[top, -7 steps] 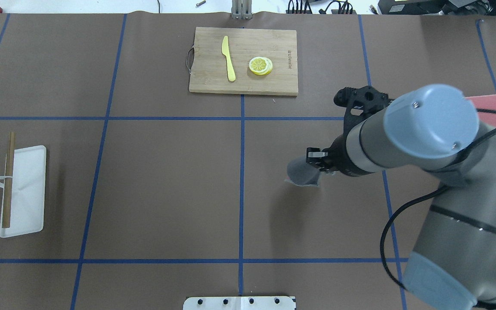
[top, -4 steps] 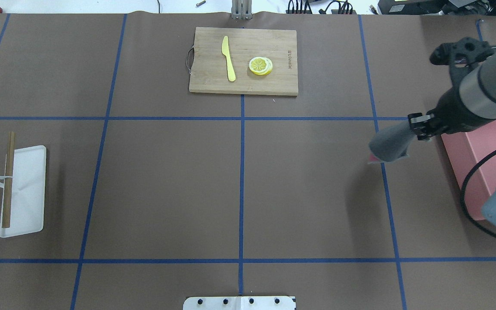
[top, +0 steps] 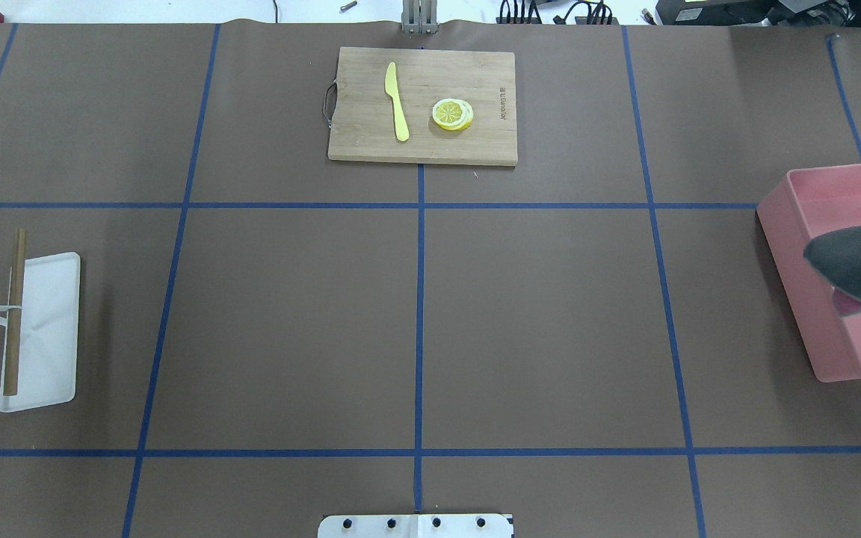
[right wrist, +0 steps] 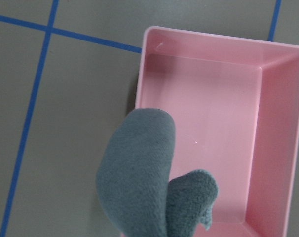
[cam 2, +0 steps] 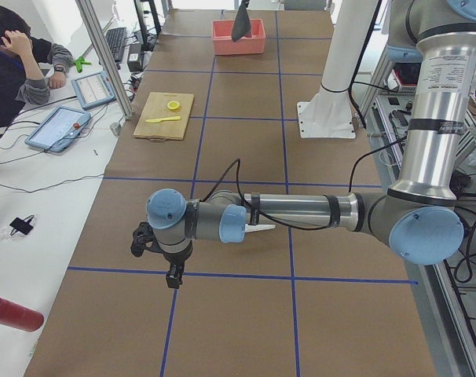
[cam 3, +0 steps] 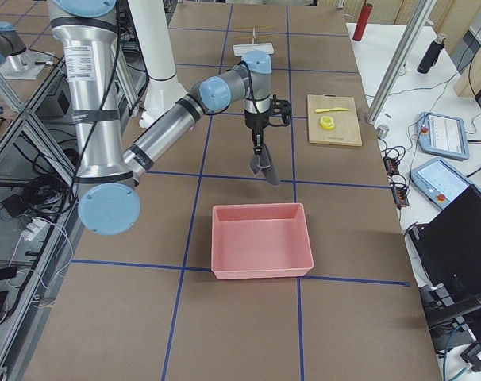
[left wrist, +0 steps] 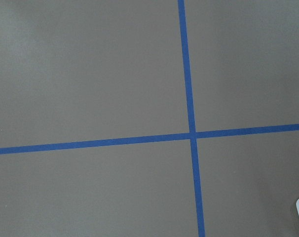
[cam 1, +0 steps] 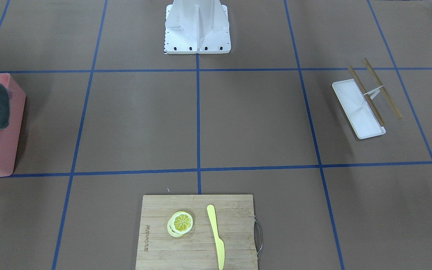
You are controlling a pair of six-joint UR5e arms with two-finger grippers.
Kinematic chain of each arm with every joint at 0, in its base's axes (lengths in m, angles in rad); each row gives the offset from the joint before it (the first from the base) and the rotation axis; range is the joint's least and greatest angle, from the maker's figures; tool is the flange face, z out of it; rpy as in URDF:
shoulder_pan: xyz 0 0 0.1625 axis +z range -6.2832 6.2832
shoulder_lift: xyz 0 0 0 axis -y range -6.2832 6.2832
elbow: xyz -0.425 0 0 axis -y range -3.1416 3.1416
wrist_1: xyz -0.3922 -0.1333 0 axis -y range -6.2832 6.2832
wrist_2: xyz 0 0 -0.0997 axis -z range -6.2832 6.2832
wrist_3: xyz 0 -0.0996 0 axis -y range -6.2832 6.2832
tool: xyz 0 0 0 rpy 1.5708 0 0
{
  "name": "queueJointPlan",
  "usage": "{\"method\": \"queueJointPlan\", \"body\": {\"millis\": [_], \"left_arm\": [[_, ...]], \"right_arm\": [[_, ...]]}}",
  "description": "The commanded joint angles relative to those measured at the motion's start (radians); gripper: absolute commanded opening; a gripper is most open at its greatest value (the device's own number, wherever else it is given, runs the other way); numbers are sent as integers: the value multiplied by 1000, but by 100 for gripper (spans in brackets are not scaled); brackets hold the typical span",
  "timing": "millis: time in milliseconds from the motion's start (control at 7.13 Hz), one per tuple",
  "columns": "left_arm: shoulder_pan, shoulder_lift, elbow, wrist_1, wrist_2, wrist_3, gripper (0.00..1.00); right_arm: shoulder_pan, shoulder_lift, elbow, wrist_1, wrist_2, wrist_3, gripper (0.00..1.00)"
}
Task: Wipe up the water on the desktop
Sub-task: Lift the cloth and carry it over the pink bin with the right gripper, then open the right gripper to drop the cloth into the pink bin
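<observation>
"Hanging from the right gripper (cam 3: 259, 149), where was the grey cloth (top: 860, 261) against the desk (top: 550, 321)?" asked Ana.

"Raised over the pink bin (top: 785, 246) at the desk's right end," said Ben. "The brown desk lay below that gripper and stretched away to its left, not touching it."

"Was that gripper wide or narrow?"

"Narrow, nearly shut on the cloth. The right-side camera showed it, small, with the cloth drooping from its tip. Its wrist camera showed the cloth doubled over in front of the bin's rim, and no fingers."

"And the left gripper (cam 2: 174, 276)?"

"Only the left-side camera caught it, pointing down above the desk, toward the left end. I could not tell its opening. Its wrist camera showed a crossing of blue tape lines (left wrist: 191, 134) and a white corner at the frame's edge."

"What stood round the edges?"

"A bamboo cutting board (top: 468, 146) sat at the middle of the far edge, with a yellow knife (top: 397, 101) and lemon slices (top: 452, 114) on it. A white tray (top: 45, 336) lay at the left end with two wooden sticks (top: 14, 310), one along the tray's left edge, the other just beside it. The bin ran past the overhead view's right border. These lay well apart, with taped brown rectangles between them."
</observation>
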Motion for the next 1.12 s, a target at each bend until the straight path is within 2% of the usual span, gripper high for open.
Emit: {"method": "queueJointPlan", "body": {"millis": [0, 140, 421, 701, 982], "left_arm": [[1, -2, 0, -4, -2, 0, 99], [1, -2, 0, -4, -2, 0, 99], [1, -3, -2, -4, -2, 0, 99], [1, -3, -5, -4, -2, 0, 99], [3, -3, -3, -4, -3, 0, 99]], "right_arm": [[181, -102, -71, 0, -2, -288, 0], [227, -125, -86, 0, -3, -360, 0], [221, -113, -111, 3, 4, -344, 0], [174, -100, -114, 5, 9, -329, 0], [113, -96, -119, 61, 3, -279, 0]]}}
